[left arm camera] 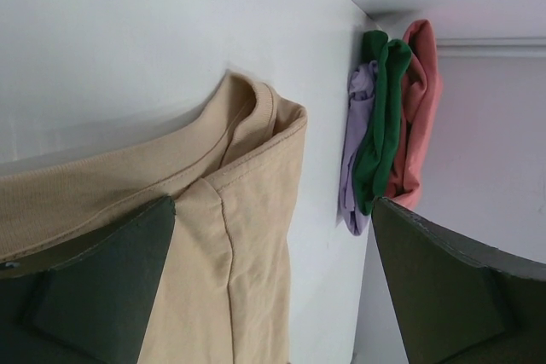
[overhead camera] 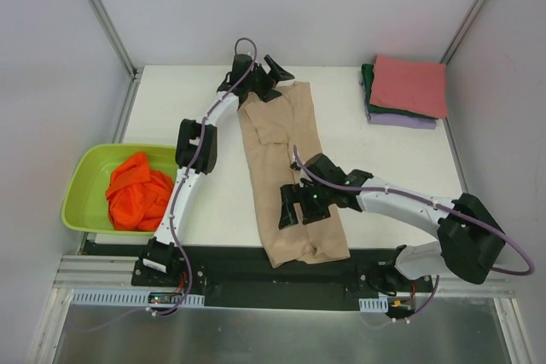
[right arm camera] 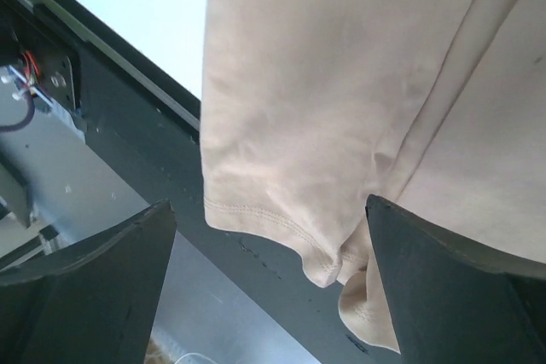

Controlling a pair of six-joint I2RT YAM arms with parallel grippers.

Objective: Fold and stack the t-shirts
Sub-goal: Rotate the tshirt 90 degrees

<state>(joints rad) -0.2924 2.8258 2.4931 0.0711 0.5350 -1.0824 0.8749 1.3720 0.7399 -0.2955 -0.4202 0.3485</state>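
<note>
Left end effector (left arm camera: 273, 206), closest to its wrist camera, stands wide open over the collar of the beige shirt (left arm camera: 230, 236) at the far side of the desk (overhead camera: 384, 168). Right end effector (right arm camera: 271, 210) is equally wide over that shirt's hem, which overhangs the near edge. In between, the shirt lies down the desk's middle as a long narrow strip. Lime basin (overhead camera: 81, 176) sits at the left edge. Far right corner holds a folded stack: red shirt (overhead camera: 411, 84) on green shirt (overhead camera: 368, 83) on lavender shirt (overhead camera: 401, 122). Orange shirt (overhead camera: 136, 193) lies crumpled in the basin.

Beige t-shirt (overhead camera: 277, 134) partly under the right arm (overhead camera: 409, 202); lavender t-shirt (overhead camera: 405, 124) mostly beneath the pinkish-red t-shirt (overhead camera: 409, 84).
</note>
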